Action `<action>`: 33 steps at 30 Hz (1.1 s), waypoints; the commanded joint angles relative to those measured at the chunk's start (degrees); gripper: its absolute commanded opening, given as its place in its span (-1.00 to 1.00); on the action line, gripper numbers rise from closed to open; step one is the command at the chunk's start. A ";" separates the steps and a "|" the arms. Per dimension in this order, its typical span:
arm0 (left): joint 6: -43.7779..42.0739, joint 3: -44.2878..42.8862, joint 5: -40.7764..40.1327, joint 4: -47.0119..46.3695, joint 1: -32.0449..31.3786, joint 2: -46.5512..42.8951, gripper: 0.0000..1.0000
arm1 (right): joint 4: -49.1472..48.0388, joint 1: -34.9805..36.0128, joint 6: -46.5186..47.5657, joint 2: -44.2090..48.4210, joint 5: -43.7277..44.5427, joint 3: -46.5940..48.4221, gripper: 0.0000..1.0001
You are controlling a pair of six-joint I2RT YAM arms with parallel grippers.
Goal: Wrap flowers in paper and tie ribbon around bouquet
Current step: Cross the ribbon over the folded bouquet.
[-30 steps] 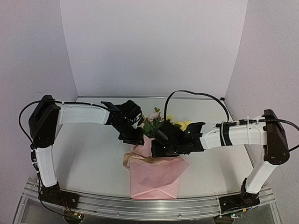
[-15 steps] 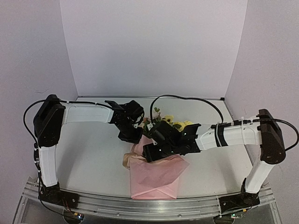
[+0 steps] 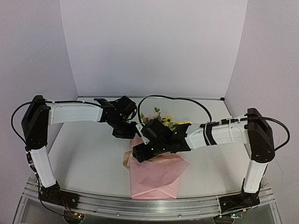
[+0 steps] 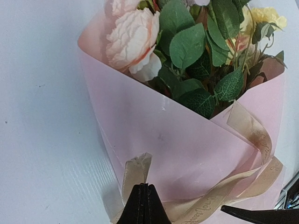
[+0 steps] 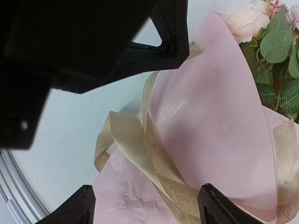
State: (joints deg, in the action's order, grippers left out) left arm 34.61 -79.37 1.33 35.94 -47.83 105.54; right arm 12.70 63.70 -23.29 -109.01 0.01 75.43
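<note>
A bouquet point(image 4: 187, 116) of yellow and pinkish-white flowers in a pink paper cone is lying on a white table point(image 4: 42, 116), with a tan satin ribbon point(image 5: 140, 140) looping around it. The left gripper point(image 4: 141, 205) is pinching a ribbon end at the cone's narrow part. The right gripper point(image 5: 147, 205) is hanging spread above the loop.

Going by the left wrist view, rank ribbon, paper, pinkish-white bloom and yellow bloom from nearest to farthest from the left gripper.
1. ribbon: its end is pinched in the left gripper, bottom centre.
2. paper: just above the fingertips, mid-frame.
3. pinkish-white bloom: upper left.
4. yellow bloom: top right corner.
</note>
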 commanded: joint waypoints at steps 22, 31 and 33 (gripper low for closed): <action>9.65 9.00 10.00 -13.67 5.48 -8.97 -1.00 | -17.51 -2.96 0.40 3.32 -4.57 -10.11 0.67; 8.89 11.16 11.70 -16.45 5.44 -13.30 -1.00 | -13.11 -2.96 2.63 -2.09 -2.86 -4.31 0.57; 8.88 12.25 12.03 -16.79 5.43 -14.53 -1.00 | -11.98 -2.96 2.72 -2.70 -2.04 -3.43 0.51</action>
State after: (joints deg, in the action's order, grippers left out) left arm 43.55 -68.71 12.03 22.13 -42.34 95.74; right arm -1.71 60.47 -21.81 -109.65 -4.09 68.93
